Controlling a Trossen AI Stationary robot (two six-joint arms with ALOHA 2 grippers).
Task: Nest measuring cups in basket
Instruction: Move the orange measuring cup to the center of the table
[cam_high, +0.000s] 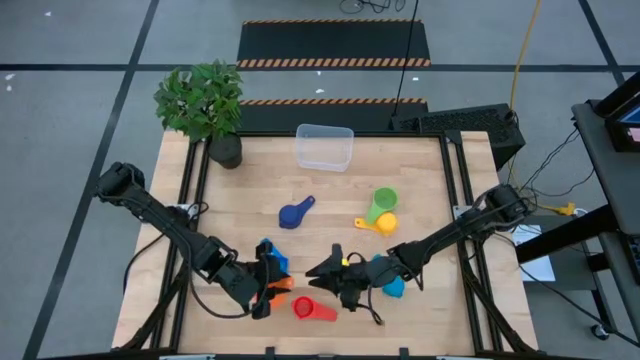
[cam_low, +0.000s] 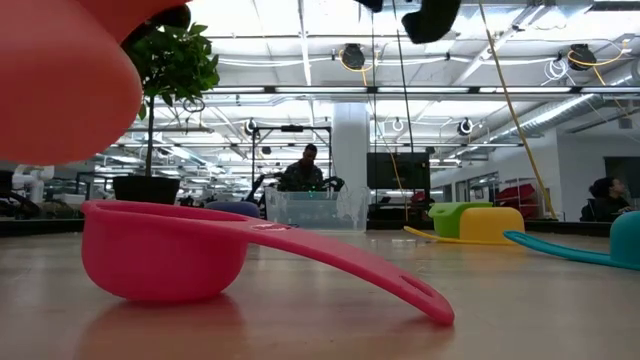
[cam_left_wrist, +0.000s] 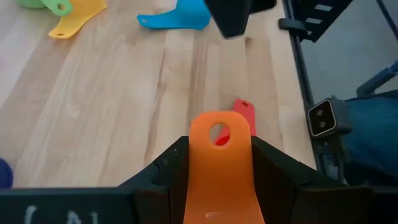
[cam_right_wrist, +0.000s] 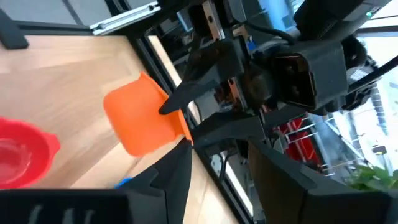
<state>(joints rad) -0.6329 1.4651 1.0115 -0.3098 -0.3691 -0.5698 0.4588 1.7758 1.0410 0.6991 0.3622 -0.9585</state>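
My left gripper (cam_high: 266, 292) is near the table's front edge, shut on an orange measuring cup (cam_right_wrist: 140, 121). My right gripper (cam_high: 328, 268) faces it from the right, open and with nothing between its fingers (cam_right_wrist: 180, 168). A red cup (cam_high: 312, 310) rests on its base on the table in front of both grippers. Further cups lie on the wood: dark blue (cam_high: 296, 212), green (cam_high: 384, 200), yellow (cam_high: 381, 224), and light blue (cam_high: 392, 285) under the right arm. The clear basket (cam_high: 324, 146) stands at the far edge. My left gripper pinches the orange cup's flat handle (cam_left_wrist: 217, 168) between its two fingers. The handle's free end with its hole (cam_left_wrist: 217, 132) sticks out past the fingertips. The fingers slant down and lie along the handle. The cup is lifted clear of the table.
A potted plant (cam_high: 205, 105) stands at the far left corner. Another light blue piece (cam_high: 268, 250) lies close beside my left gripper. Bare wood is in the table's middle, between the cups and the basket. A person (cam_low: 305, 170) sits in the room beyond the table.
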